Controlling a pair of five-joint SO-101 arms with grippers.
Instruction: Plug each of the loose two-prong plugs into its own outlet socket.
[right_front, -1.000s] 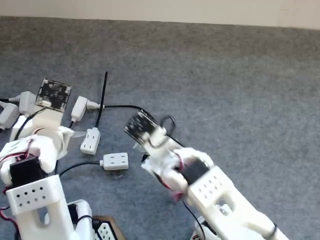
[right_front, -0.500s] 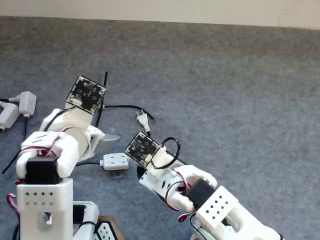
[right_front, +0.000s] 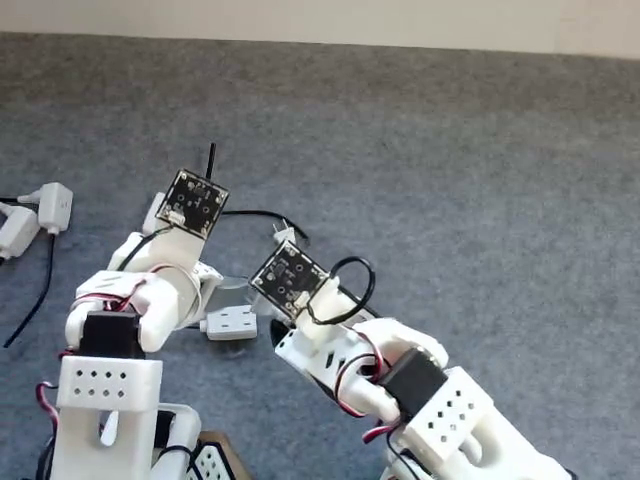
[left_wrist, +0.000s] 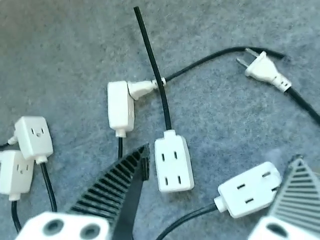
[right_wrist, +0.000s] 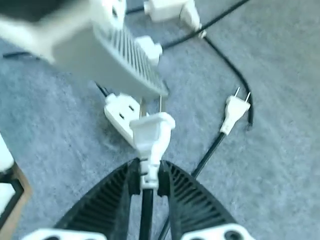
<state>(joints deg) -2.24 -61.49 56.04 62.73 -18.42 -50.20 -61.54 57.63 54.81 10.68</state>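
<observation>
Grey carpeted bench (right_front: 480, 200). Right end effector (right_wrist: 149, 172) is clamped on a white plug (right_wrist: 150, 131), prongs in the air well above the sockets, not seated. Left end effector (left_wrist: 220, 155) is spread wide above the sockets too. Second plug (right_wrist: 234, 111) lies loose nearby. Both still to do.

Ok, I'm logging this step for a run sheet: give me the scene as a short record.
surface: carpet
right end effector: shut on held plug, well above the sockets
left end effector: open, above second socket
loose plug: on carpet, unplugged
</observation>
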